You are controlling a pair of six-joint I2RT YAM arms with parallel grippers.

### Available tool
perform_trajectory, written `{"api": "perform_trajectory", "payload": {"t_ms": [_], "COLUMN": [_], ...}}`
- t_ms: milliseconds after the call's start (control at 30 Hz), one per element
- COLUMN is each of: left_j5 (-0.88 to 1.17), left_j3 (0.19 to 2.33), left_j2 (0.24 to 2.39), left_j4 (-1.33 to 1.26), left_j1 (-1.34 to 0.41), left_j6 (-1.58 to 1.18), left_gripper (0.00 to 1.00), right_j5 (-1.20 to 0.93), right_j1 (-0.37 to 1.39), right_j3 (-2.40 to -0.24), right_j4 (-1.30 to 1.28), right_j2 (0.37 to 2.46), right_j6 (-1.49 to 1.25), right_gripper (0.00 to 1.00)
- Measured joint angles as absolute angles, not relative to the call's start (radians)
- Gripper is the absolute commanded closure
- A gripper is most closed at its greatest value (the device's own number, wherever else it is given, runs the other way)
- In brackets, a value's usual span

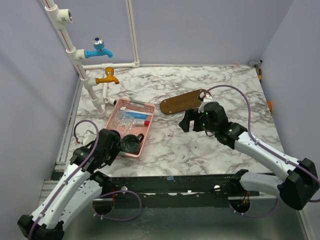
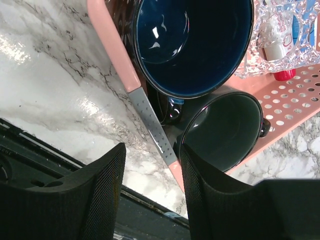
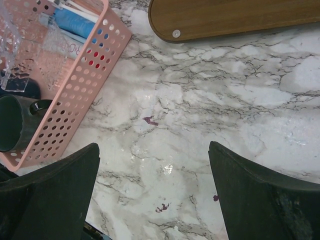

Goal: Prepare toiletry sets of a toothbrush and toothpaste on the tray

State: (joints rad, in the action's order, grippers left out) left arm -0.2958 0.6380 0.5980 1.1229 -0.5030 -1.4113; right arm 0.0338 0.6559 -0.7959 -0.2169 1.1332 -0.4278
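Note:
The dark brown wooden tray (image 1: 182, 101) lies bare on the marble right of the pink basket (image 1: 121, 150); its end shows in the right wrist view (image 3: 235, 17). The toothpaste (image 1: 136, 115), a blue-and-white tube with a red cap (image 2: 284, 75), lies in the basket among crinkly clear wrapping. A slim toothbrush (image 1: 134, 102) lies at the basket's far end. My left gripper (image 1: 116, 144) (image 2: 152, 150) is open and empty, its jaws astride the basket's near rim (image 2: 127, 75). My right gripper (image 1: 189, 122) (image 3: 154, 150) is wide open and empty over bare marble in front of the tray.
A dark blue mug (image 2: 195, 45) and a dark green mug (image 2: 225, 130) sit in the basket's near end. White pipes with a blue tap (image 1: 98, 50) and an orange tap (image 1: 108, 76) stand at the back left. The table's front edge (image 2: 60, 155) is just on the near side of my left gripper.

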Motion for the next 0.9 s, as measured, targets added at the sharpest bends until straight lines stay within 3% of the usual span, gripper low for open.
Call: {"api": "perform_trajectory", "payload": {"t_ms": [467,667,833,900], "left_j5": [-0.263,-0.253,-0.246,-0.246], "left_j3": [0.595,0.592,0.592,0.592], "left_j2": [0.659,0.662,0.664,0.670], "left_j4": [1.039,1.013,1.003,0.992], "left_j1": [-0.434,-0.424,-0.420,-0.416], "left_j6": [-1.339,-1.316,-1.296,-1.285], "left_gripper": [0.68,0.81,1.00,1.00], "right_j5": [0.037,0.045,0.049,0.049], "right_j1": [0.656,0.656,0.656,0.656], "right_j3": [-0.765,-0.765,-0.765,-0.765], "right_j4": [-0.211,-0.211,-0.210,-0.210], "right_j2": [1.124,1.127,1.150,1.159], "right_j6": [-0.444,-0.445,-0.445,-0.445], "right_gripper": [0.08,0.08,0.08,0.08]}}
